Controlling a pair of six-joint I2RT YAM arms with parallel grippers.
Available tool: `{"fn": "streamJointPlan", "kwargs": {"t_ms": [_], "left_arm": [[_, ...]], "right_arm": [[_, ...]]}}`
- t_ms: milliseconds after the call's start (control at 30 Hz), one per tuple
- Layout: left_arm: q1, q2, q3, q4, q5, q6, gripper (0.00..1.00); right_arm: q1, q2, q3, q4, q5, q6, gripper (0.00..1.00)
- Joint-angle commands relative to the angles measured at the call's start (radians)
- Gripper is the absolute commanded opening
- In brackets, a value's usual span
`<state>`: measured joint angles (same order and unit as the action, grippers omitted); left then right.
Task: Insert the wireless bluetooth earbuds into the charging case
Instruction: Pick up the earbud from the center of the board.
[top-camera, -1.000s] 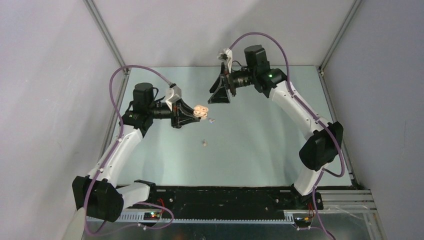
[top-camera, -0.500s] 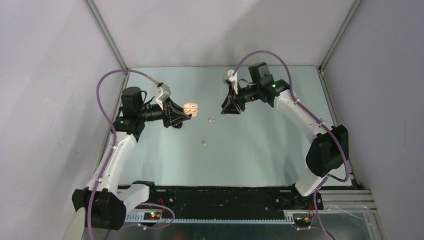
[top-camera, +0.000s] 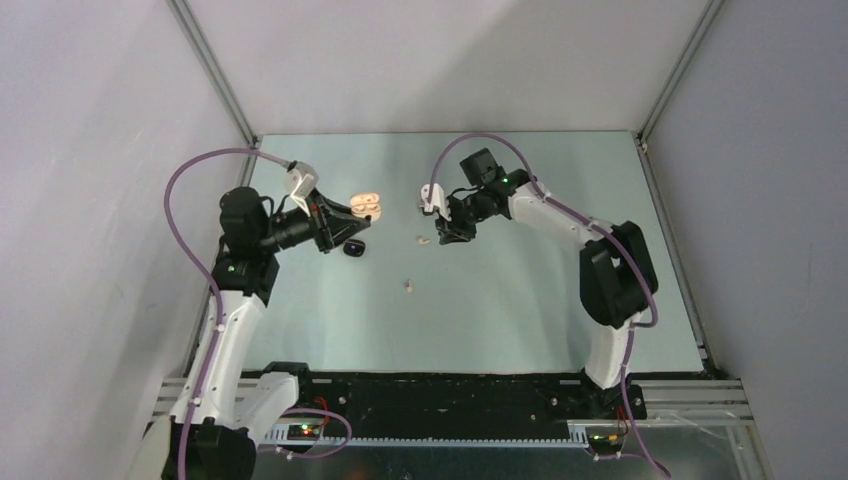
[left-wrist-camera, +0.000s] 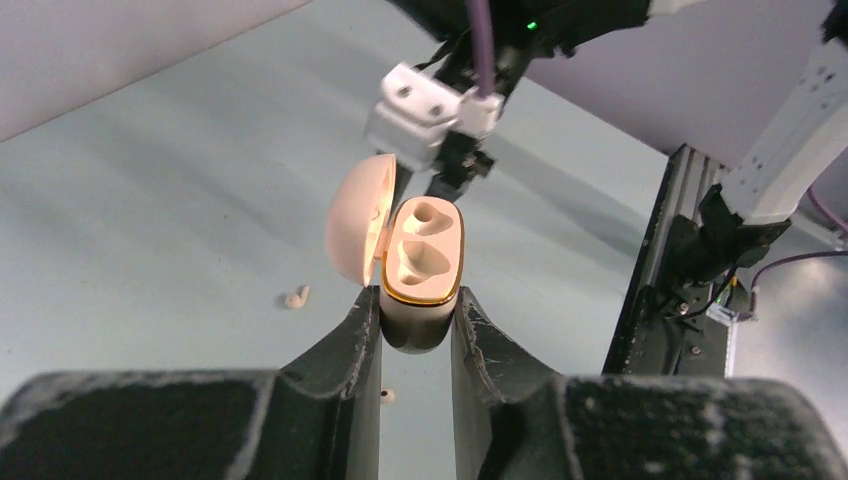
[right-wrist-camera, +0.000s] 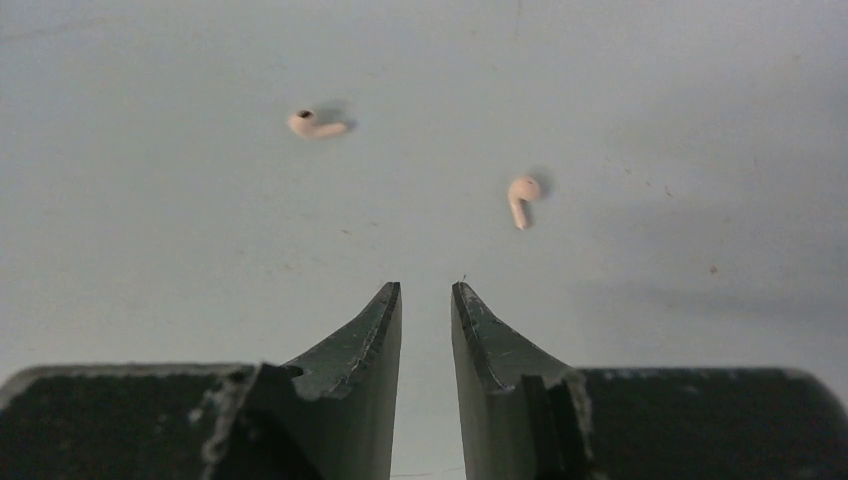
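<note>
The charging case (left-wrist-camera: 425, 265) is cream with a gold rim. Its lid (left-wrist-camera: 355, 230) is swung open to the back and both moulded sockets are bare. My left gripper (left-wrist-camera: 415, 297) is shut on the case's lower body and holds it above the table at the back left (top-camera: 366, 204). Two beige earbuds lie loose on the table, one (top-camera: 423, 240) just left of my right gripper (top-camera: 438, 237), the other (top-camera: 408, 286) nearer the front. In the right wrist view both earbuds (right-wrist-camera: 315, 124) (right-wrist-camera: 520, 195) lie beyond my right gripper (right-wrist-camera: 426, 290). Its jaws stand narrowly apart with nothing between them.
The pale green table (top-camera: 520, 300) is walled by grey panels with metal corner posts (top-camera: 215, 75) (top-camera: 675, 75). The arm bases and a black rail (top-camera: 450, 395) run along the near edge. The right arm's white wrist camera (left-wrist-camera: 430, 100) hangs just beyond the held case.
My left arm drew back to the left, carrying the open case. My right arm came down and to the front, toward the table beside the far earbud, and its jaws narrowed.
</note>
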<state>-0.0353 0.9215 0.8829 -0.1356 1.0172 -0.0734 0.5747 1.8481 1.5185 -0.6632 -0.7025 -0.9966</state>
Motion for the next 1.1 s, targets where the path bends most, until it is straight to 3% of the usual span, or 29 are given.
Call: {"fn": "streamJointPlan", "kwargs": {"t_ms": [0, 167, 233, 400, 433, 633, 1067], "left_arm": [[0.029, -0.017, -0.050, 0.119, 0.046, -0.102, 0.00], [0.082, 0.011, -0.074, 0.114, 0.018, -0.067, 0.00], [0.094, 0.017, -0.050, 0.117, -0.012, -0.089, 0.00], [0.123, 0.003, 0.005, 0.125, -0.107, -0.145, 0.00], [0.129, 0.001, 0.000, 0.183, -0.106, -0.179, 0.00], [0.178, -0.027, -0.058, 0.279, -0.130, -0.248, 0.00], [0.219, -0.040, -0.101, 0.352, -0.147, -0.287, 0.00]], "right_arm": [[-0.012, 0.108, 0.106, -0.054, 0.079, -0.112, 0.29], [0.009, 0.154, 0.105, -0.006, 0.092, -0.102, 0.29], [0.034, 0.175, 0.128, 0.003, 0.129, -0.015, 0.30], [0.100, 0.180, 0.163, 0.051, 0.191, 0.425, 0.38], [0.114, 0.165, 0.153, 0.052, 0.181, 0.443, 0.39], [0.130, 0.132, 0.073, -0.052, 0.077, 0.143, 0.41], [0.043, 0.337, 0.357, 0.059, 0.280, 0.259, 0.29]]}}
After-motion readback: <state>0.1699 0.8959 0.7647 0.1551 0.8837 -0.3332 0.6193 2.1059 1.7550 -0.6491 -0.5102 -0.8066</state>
